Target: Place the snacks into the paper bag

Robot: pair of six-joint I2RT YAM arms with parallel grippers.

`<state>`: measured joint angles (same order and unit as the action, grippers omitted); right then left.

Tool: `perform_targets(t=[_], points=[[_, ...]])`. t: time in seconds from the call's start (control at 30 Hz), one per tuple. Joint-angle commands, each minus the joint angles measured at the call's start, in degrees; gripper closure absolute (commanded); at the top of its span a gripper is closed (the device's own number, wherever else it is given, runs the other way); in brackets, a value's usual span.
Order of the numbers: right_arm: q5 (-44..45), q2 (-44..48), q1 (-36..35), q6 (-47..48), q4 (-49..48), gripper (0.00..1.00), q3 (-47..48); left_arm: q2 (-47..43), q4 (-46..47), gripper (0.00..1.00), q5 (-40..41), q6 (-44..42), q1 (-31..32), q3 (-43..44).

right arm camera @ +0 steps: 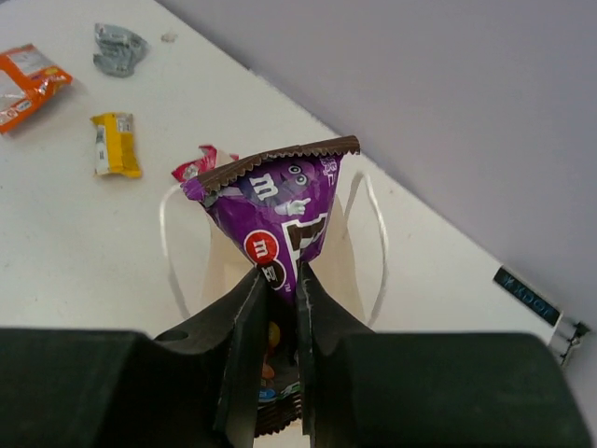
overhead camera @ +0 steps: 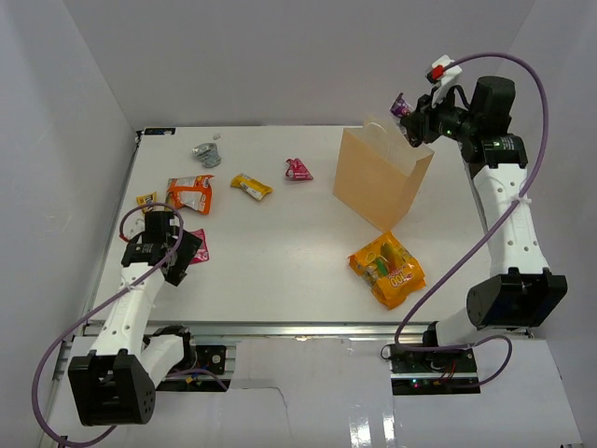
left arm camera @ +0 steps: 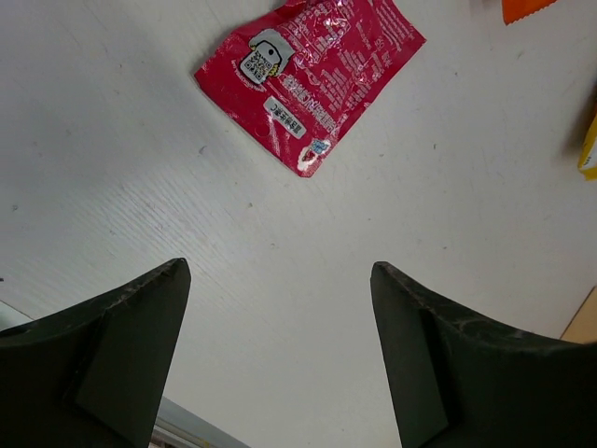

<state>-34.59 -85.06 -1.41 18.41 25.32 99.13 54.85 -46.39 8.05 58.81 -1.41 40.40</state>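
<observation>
Right gripper (right arm camera: 280, 285) pinches the purple packet (right arm camera: 280, 201) around its middle and holds it above the paper bag (overhead camera: 378, 182) mouth, so a release should drop it straight in. Left gripper (left arm camera: 278, 313) is spread wide over the bare table (overhead camera: 280, 252), pink wrapper (left arm camera: 312, 70) just ahead. Looks like the next pick. Large orange bag (overhead camera: 387, 269) lies near the paper bag.

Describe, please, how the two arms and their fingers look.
Both the left arm and right arm have white tubular links joined by black motor housings, on black boxy bases. A purple cable loops alongside each one. The right arm also carries a small red-and-white part at its far end. The left fingers and right fingers are matte black, wedge-shaped and slightly scuffed.
</observation>
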Motion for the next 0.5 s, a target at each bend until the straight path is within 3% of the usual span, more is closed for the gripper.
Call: perform_targets(t=[0.0,0.13,0.3,0.47], points=[[2.51,-1.08,0.0,-1.98,-3.52,0.78,-3.84,1.48,1.66,0.11,1.79,-4.83,-0.09,2.75],[2.16,-0.29,-0.08,-0.13,-3.87,0.7,-7.46,4.03,3.58,0.1,0.48,-7.82,-0.17,3.28],[1.72,0.76,-0.08,0.57,-2.82,0.37,-8.08,6.49,7.37,0.05,-0.76,-17.22,-0.17,3.89],[-0.83,3.05,0.53,0.48,-0.8,0.26,-5.98,13.15,7.63,0.04,2.22,-27.68,-0.17,8.54]])
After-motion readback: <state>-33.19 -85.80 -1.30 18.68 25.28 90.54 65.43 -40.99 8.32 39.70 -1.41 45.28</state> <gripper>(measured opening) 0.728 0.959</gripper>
